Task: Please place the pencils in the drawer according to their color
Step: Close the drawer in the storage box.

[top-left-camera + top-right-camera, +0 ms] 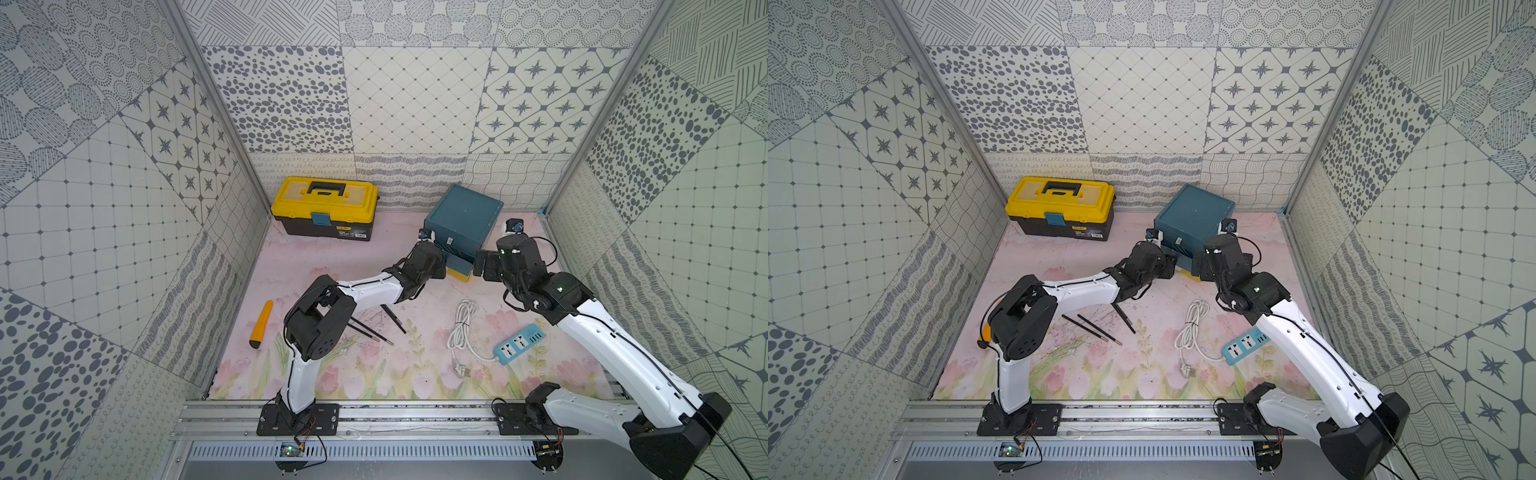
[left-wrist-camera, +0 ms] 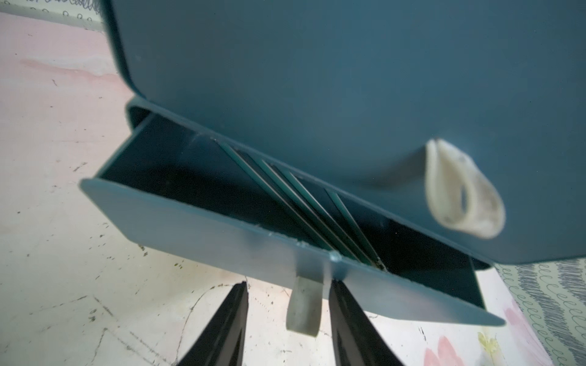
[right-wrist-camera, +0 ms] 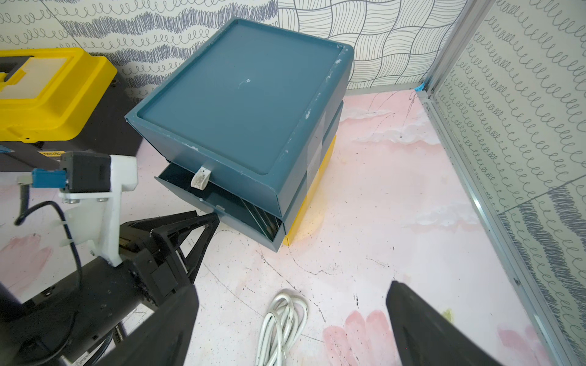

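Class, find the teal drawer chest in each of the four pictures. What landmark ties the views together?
Top view: drawer chest at the back, right of the toolbox.
Top view: same spot.
Left wrist: close up, filling the frame.
Right wrist: mid-frame, beside the toolbox.
Landmark: top drawer's white tab.

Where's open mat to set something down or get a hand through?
Free: mat between toolbox and drawer chest; front strip between rail and the pencils and cable; mat from chest to side wall. Crowded: chest front, where left gripper and right gripper sit.
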`<state>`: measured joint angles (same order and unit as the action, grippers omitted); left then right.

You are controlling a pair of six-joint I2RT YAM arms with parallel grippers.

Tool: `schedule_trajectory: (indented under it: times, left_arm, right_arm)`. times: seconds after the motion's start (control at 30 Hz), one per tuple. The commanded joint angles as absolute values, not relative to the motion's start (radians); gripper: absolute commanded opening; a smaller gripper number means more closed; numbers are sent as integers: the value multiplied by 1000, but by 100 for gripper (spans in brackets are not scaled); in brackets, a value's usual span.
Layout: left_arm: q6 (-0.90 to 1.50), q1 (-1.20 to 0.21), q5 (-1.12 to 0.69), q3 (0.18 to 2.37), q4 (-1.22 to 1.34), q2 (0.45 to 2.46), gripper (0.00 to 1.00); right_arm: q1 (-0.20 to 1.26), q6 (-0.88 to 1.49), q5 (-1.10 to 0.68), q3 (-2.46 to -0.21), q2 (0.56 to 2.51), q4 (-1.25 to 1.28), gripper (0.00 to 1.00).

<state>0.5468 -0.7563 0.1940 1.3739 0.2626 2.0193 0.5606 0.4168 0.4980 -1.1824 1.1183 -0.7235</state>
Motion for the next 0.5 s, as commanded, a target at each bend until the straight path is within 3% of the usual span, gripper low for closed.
schedule_trajectory:
  times: [0.0,0.47]
  left_arm:
    - [566,-754,226,1412,353,2049,47]
    - [571,-755,241,1500,356,2111,50]
  right_arm:
    - [557,434,491,-1181,1097,-690,99]
    - [554,420,477,-1195,1100,-687,99]
